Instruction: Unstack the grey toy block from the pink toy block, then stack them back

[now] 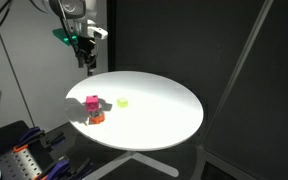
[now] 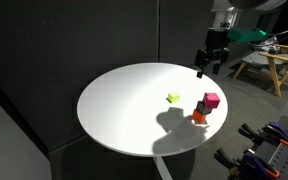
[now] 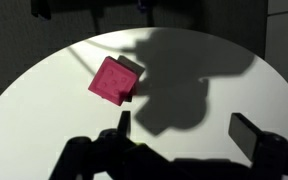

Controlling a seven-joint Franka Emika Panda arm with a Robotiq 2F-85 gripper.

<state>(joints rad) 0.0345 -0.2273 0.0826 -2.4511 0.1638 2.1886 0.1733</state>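
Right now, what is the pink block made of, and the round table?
The pink toy block looks like painted wood or hard plastic: flat matte faces, crisp edges; I can't tell which. The table looks like smooth white laminate or painted board: even surface, sharp shadows.

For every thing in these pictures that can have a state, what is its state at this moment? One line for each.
Robotiq gripper: open, empty, raised above the table.
Small magenta-pink toy cube: not gripped, seems to sit on a grey block.
Small grey block: apparently between the pink cube and the orange block.
Small orange block: on the table, apparently under the grey block.
Small yellow-green block: lying alone, apart from the other three.
Round white table: bears all four blocks.
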